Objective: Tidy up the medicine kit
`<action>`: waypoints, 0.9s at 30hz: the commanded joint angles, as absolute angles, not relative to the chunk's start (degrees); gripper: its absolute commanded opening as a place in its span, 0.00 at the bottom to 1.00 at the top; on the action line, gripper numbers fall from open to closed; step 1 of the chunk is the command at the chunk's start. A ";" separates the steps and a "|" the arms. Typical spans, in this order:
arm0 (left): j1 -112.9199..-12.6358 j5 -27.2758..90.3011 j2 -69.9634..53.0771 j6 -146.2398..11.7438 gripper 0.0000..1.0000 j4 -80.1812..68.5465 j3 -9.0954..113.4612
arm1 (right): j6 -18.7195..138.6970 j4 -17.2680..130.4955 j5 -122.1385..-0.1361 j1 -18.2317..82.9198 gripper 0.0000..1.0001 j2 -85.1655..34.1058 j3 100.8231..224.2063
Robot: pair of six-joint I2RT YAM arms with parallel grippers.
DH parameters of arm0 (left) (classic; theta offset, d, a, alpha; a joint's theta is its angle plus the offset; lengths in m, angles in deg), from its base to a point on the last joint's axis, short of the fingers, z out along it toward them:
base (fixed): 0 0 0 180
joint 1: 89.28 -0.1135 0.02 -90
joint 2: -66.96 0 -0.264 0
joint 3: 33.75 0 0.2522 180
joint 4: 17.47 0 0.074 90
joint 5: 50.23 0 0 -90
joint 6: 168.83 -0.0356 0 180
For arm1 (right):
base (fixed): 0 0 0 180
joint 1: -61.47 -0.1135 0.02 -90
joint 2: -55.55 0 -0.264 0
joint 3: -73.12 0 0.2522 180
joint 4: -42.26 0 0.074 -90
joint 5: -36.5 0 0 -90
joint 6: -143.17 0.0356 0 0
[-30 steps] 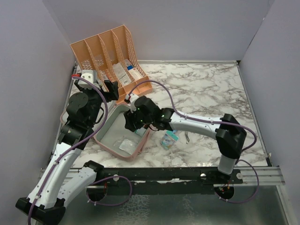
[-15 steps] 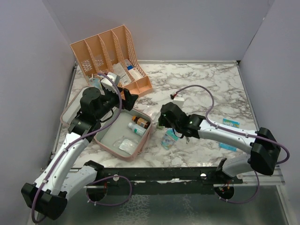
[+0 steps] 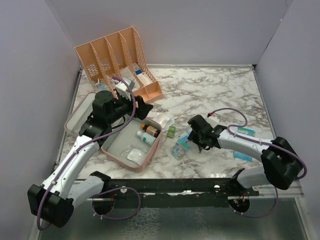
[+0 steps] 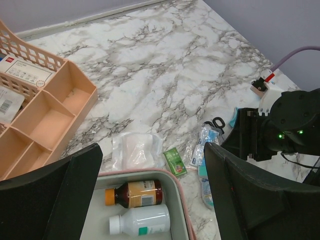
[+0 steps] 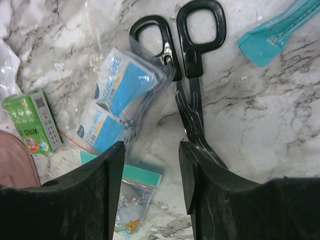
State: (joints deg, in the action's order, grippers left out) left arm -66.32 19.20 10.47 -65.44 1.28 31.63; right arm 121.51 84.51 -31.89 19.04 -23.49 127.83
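Observation:
The medicine kit (image 3: 116, 150) lies open at the left, a pink case with pale lining. A brown bottle (image 4: 134, 193) and a white bottle (image 4: 142, 222) lie side by side in it, with a clear packet (image 3: 134, 154) nearer the front. My left gripper (image 3: 141, 107) hovers open over the kit's far edge, empty; in its wrist view (image 4: 152, 162) the bottles show between the fingers. My right gripper (image 3: 196, 136) hangs open and empty low over the marble. Its jaws (image 5: 151, 155) stand between a wipes packet (image 5: 120, 100) and black scissors (image 5: 190, 65).
A peach slotted organizer (image 3: 117, 60) holding boxes stands at the back left. A green box (image 3: 170, 132) and a clear bag (image 3: 162, 120) lie just beyond the kit. Teal packets (image 3: 246, 131) lie to the right, and one teal-edged packet (image 5: 135, 195) under my right gripper.
My right arm has drawn back out of the kit to the right, and two bottles now lie in the case. The left arm swung forward over the kit's far edge.

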 commanded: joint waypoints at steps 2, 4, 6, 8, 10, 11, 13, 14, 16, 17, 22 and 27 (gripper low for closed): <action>-66.25 19.67 10.47 -65.08 0.86 -1.34 31.56 | 123.20 78.60 -33.45 21.79 0.47 -23.40 127.14; -66.25 20.02 10.59 -65.05 0.86 -1.38 31.39 | 123.05 77.69 -33.54 21.84 0.47 -24.24 127.49; -66.25 20.21 10.64 -65.04 0.86 -1.35 31.22 | 123.72 77.64 -33.08 21.92 0.47 -25.35 127.88; -66.25 20.43 10.79 -64.99 0.86 -1.39 31.04 | 123.75 77.05 -32.68 22.00 0.45 -26.64 127.94; -66.25 20.54 10.83 -64.98 0.86 -1.47 30.85 | 123.71 76.55 -32.76 22.30 0.42 -27.85 128.09; -66.24 20.54 10.84 -64.98 0.86 -1.49 30.83 | 123.93 76.61 -32.88 22.35 0.41 -28.38 128.32; -66.25 20.53 11.01 -64.93 0.86 -1.49 30.75 | 124.74 77.49 -32.73 22.44 0.38 -29.34 128.76; -66.25 20.64 11.08 -64.98 0.86 -1.47 30.73 | 124.98 77.72 -32.50 22.45 0.35 -29.66 128.74; -66.24 20.90 11.28 -65.00 0.86 -1.49 30.58 | 125.23 77.57 -31.99 22.45 0.30 -29.87 128.38; -66.29 21.02 11.31 -65.00 0.86 -1.49 30.49 | 125.13 77.33 -31.72 22.49 0.27 -29.77 128.23; -66.25 21.57 11.24 -64.42 0.86 -1.57 30.27 | 121.45 75.22 -30.61 22.45 0.14 -28.45 127.75; -66.25 21.43 10.62 -61.95 0.86 -1.92 29.61 | 116.00 72.44 -28.60 22.53 0.04 -25.42 127.69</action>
State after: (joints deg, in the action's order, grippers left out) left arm -66.32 20.38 10.47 -64.43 0.19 30.51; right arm 121.31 76.20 -32.44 22.20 -28.50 127.96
